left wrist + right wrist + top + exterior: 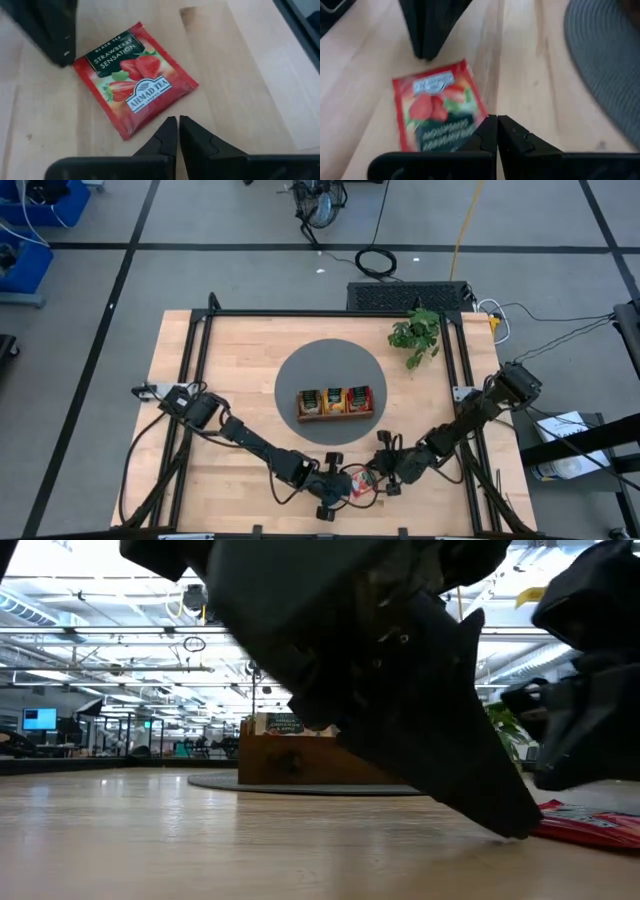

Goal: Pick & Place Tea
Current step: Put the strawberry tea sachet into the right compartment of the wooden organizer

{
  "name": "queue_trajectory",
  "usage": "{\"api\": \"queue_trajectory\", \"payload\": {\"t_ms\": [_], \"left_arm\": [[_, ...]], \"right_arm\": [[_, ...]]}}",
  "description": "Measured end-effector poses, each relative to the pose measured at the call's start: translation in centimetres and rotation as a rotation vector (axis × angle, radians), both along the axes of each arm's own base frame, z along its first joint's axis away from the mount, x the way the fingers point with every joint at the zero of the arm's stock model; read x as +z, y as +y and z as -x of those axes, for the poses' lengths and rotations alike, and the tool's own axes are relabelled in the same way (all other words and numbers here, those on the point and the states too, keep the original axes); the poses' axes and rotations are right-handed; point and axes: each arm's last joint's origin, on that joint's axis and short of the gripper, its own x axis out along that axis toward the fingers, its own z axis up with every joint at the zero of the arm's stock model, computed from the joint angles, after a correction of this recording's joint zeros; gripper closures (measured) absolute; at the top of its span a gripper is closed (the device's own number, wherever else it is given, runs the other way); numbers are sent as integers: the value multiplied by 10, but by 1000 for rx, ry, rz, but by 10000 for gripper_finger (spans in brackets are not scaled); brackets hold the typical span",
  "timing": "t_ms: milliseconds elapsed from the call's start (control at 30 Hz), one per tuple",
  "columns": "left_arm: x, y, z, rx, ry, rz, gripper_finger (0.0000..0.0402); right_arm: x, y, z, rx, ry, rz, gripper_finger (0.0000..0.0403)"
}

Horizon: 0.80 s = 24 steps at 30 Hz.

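Near the front edge of the bench (200, 350), a red tea sachet (361, 486) is seen lying flat between the left hand (335, 492) and the right hand (385, 476), both close beside it, with fingers pressed together and nothing held. From the left wrist, the sachet's near corner is seen just ahead of the tips, while the right wrist shows the right tips right at its edge; the high and low views show the wooden tray (334, 403) on the grey mat (300, 365), well apart
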Motion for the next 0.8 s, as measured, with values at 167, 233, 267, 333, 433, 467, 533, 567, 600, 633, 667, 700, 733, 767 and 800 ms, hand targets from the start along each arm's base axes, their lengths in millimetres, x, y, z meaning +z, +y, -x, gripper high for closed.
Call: {"api": "queue_trajectory", "payload": {"t_ms": [167,233,267,333,433,467,533,567,600,633,667,700,733,767,800], "left_arm": [[0,-5,4,12,-39,-120,376],[0,-6,5,43,-59,-171,376],[0,-7,6,62,-65,-188,376],[0,-6,6,102,-67,-197,376],[0,-2,5,147,-73,-217,376],[0,-1,5,163,-77,-232,376],[0,1,5,197,-81,-243,376],[0,3,4,211,-80,-234,376],[0,5,3,220,-77,-221,376],[0,7,2,227,-72,-207,376],[-1,9,1,238,-64,-196,376],[-2,12,1,249,-51,-183,376],[-2,14,0,253,-39,-166,376],[-3,16,-1,252,-23,-144,376],[-3,17,-1,247,-11,-121,376]], "right_arm": [[4,-3,-6,47,-43,34,403],[9,0,-5,63,-66,20,403],[12,3,-3,69,-80,5,403],[17,10,1,94,-103,-22,403],[22,24,10,149,-141,-57,403],[22,29,13,166,-150,-70,403],[19,35,17,183,-136,-88,403],[16,37,20,182,-112,-89,403],[11,38,22,176,-87,-93,403],[7,38,23,171,-63,-100,403],[3,40,24,178,-40,-112,403],[-2,40,24,177,-20,-117,403],[-6,40,25,178,2,-124,403],[-11,40,24,168,18,-123,403],[-14,39,23,153,21,-127,403]]}}
